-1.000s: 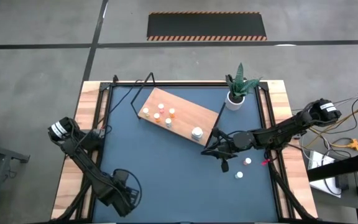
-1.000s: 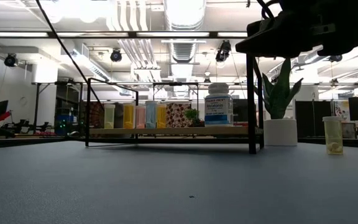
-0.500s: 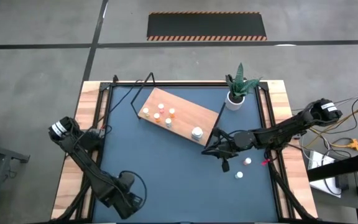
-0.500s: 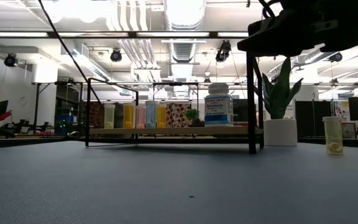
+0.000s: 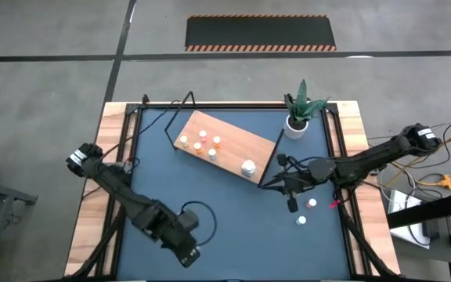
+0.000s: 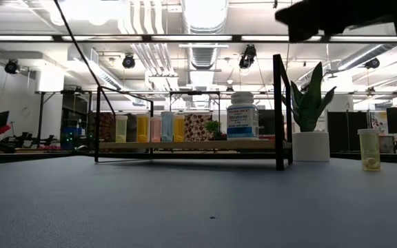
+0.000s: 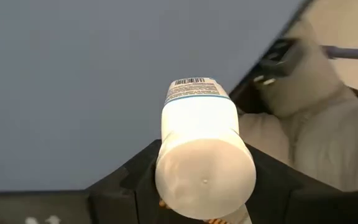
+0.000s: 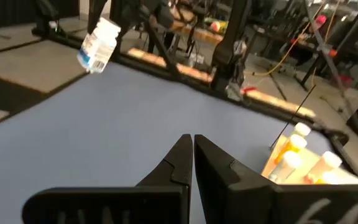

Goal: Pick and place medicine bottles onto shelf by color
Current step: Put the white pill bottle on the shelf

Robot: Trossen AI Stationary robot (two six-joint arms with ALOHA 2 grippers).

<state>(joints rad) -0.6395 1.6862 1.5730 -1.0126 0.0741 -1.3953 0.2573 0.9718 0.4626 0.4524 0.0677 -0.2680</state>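
A white labelled bottle point(image 7: 202, 152) is clamped in the left tool point(image 5: 188, 249), now carried inward over the worktop point(image 5: 210, 196) toward the shelf point(image 5: 225, 146). Right tool point(image 5: 291, 204), fingers together, has drawn back from the shelf's corner.

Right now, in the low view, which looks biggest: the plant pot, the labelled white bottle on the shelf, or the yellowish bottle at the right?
1. White bottle.
2. Plant pot, nearly alike.
3. Yellowish bottle; distances differ, so unsure.
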